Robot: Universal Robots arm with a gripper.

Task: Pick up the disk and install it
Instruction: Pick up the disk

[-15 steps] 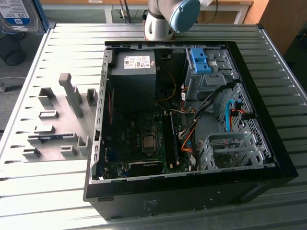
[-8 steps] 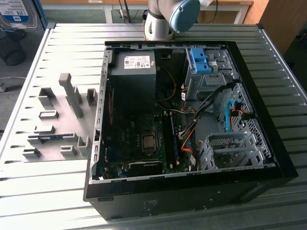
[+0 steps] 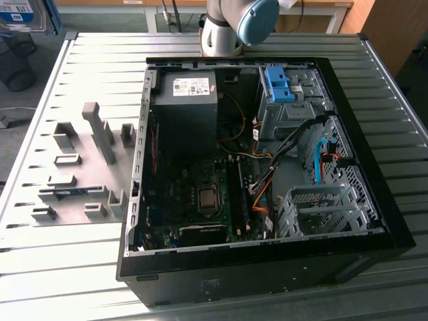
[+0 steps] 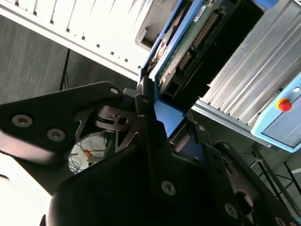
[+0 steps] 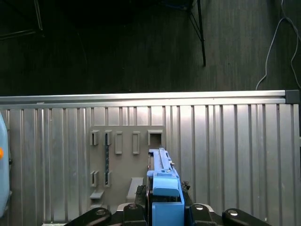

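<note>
Squinting at the close stuff first: the gripper [image 4: 167,117] is clamped on the disk [image 4: 200,40], with the fingers [image 4: 145,106] pressed against its blue side rail. Most of what's near the lens in the second wrist view is black linkage, so the actual contact pads are hard to pick out. In the first wrist view the gripper [image 5: 162,209] is chopped off by the frame edge, and the disk [image 5: 162,181] stands edge-on between the fingers, so you mostly get a thin blue rail and a blue tab.

From the other side, the disk shows a green circuit board, a row of connector pins and a dark shadowed body. I can't make out its label side.

Out past the disk's far end lies a grey fixture plate [image 5: 122,155] with slots, sitting on the slatted metal table [image 5: 225,141], then dark floor beyond. A light-blue pendant [image 4: 282,106] with a red button is partly cropped.

In the exterior view the arm [image 3: 231,27] is cut off at the frame edge behind the open computer case [image 3: 267,274], which has a blue bracket [image 3: 279,83] inside.
</note>
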